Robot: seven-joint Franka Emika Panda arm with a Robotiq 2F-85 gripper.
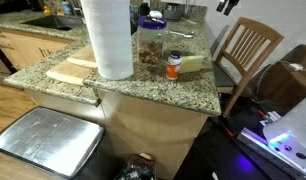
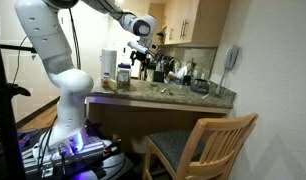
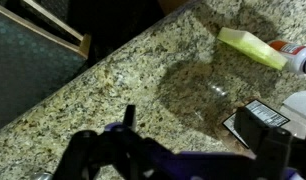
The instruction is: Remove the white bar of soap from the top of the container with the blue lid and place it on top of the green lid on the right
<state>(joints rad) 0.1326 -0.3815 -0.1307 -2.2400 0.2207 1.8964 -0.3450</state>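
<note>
A speckled granite counter (image 1: 163,88) ran through the kitchen, with a wooden chair (image 2: 208,140) drawn up to it. The claw (image 1: 145,9) hung above bare countertop. The yellow-green sponge lay on the counter, to one side of the claw. In the wrist view its jaws looked parted, holding nothing. A paper-towel roll (image 1: 111,38) stood below and to one side of the claw, and a small orange bottle (image 1: 174,66) on the same side.

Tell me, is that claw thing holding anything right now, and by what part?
Nothing, it seems. In the wrist view the gripper shows only bare countertop between its spread fingers.
</note>
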